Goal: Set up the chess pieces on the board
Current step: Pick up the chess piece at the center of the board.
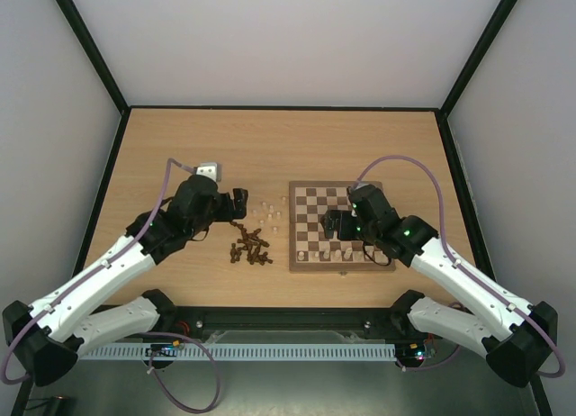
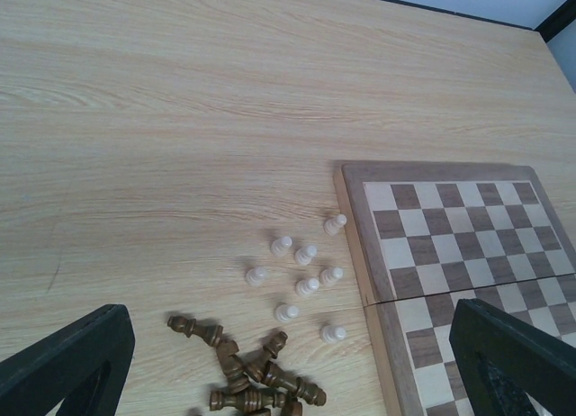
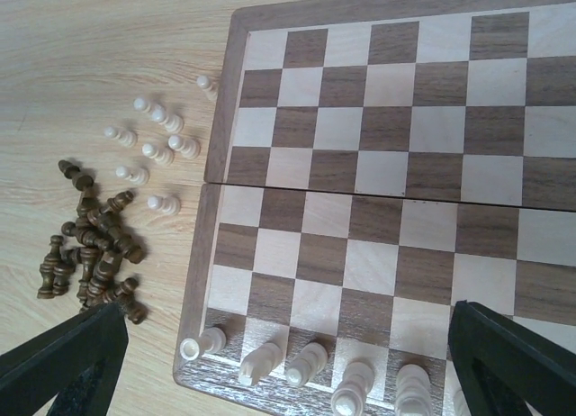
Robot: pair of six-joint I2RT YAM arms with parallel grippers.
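Observation:
The board [image 1: 337,204] lies right of centre on the table. Several pale chess pieces [image 3: 306,362] stand along its near row. My right gripper [image 1: 331,225] hovers open above the middle of the board, behind that row, and its dark fingers [image 3: 517,362] have nothing between them. Left of the board stand several pale pawns [image 2: 306,281], and several dark pieces [image 2: 256,375] lie in a heap beside them. My left gripper [image 1: 238,203] hangs open behind and to the left of that heap, holding nothing. The board's left edge [image 2: 360,254] shows in the left wrist view. The pawns [image 3: 153,150] and the dark heap [image 3: 94,249] also show in the right wrist view.
The wooden table [image 1: 270,137] is boxed in by pale walls with black frame bars [image 1: 112,177] at left, right and back. Purple cables [image 1: 400,161] loop off both wrists. The arm bases and a rail [image 1: 288,351] line the near edge.

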